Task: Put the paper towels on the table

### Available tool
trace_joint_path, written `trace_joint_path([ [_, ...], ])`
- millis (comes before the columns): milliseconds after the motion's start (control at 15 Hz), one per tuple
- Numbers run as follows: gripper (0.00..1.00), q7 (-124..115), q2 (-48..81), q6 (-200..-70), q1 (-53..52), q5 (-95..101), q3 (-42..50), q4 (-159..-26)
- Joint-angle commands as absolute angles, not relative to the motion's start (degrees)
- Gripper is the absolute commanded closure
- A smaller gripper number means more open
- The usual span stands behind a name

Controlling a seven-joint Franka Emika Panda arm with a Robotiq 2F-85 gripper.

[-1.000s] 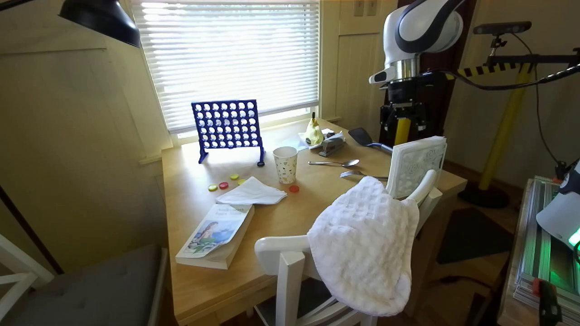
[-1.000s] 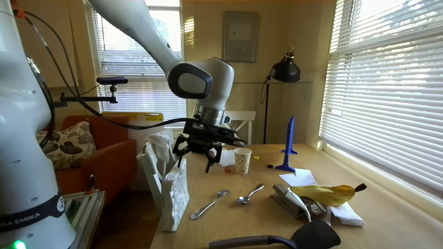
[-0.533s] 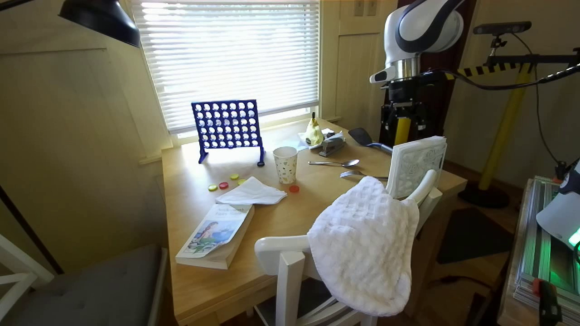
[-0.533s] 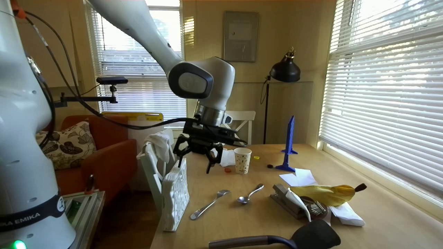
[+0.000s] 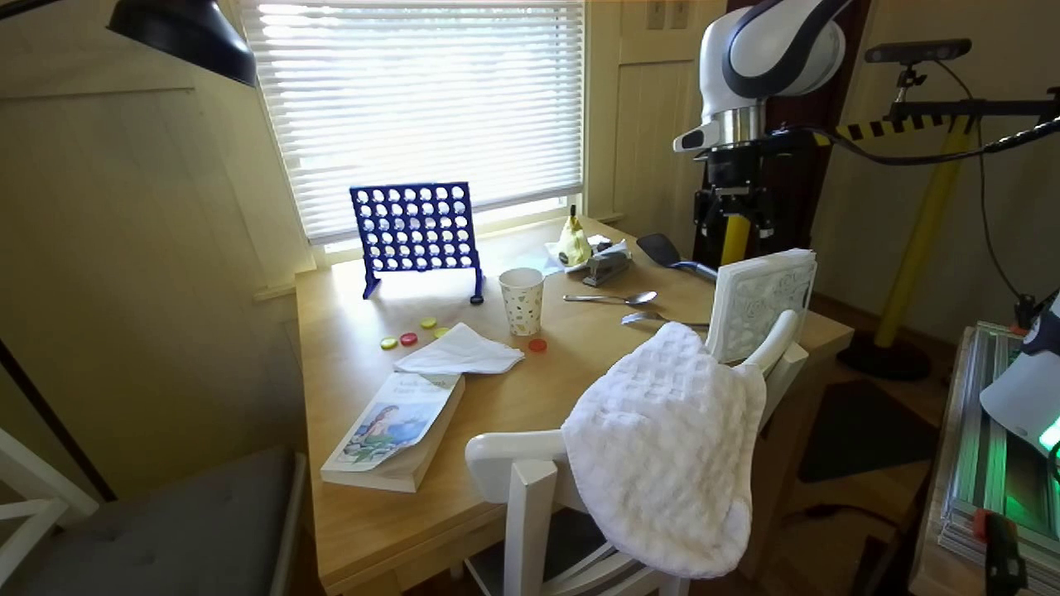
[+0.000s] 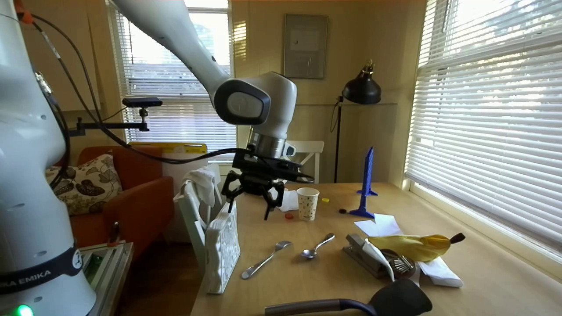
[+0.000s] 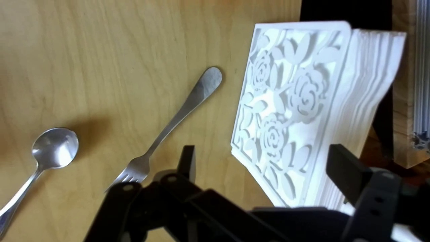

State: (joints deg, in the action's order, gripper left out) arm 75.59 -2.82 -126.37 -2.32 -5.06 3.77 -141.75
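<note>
While its jaws stand wide apart, the tool hangs near the paper towels, which stand upright against a floral panel at the edge of the worktop. Beside them lies the fork, then the spoon; farther out stands the cup.

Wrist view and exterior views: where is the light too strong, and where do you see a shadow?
In both exterior views, the blinds are very bright; in an exterior view, the game looks dark against them; in the wrist view, the paper towels are partly washed out, and the spoon gleams and throws a soft shadow on the table.
</note>
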Motion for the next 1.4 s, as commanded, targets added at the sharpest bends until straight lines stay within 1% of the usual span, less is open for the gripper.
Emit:
trace_joint_path([
  [0,0.0,72.93,-1.5,-127.3,-1.56,-2.43,2.51,-140.76],
  [600,0.0,71.59,-0.49,-127.79,-1.62,-0.96,1.83,-140.62],
  [1333,0.0,70.08,-0.61,-124.83,-2.4,1.11,-0.3,-140.53],
])
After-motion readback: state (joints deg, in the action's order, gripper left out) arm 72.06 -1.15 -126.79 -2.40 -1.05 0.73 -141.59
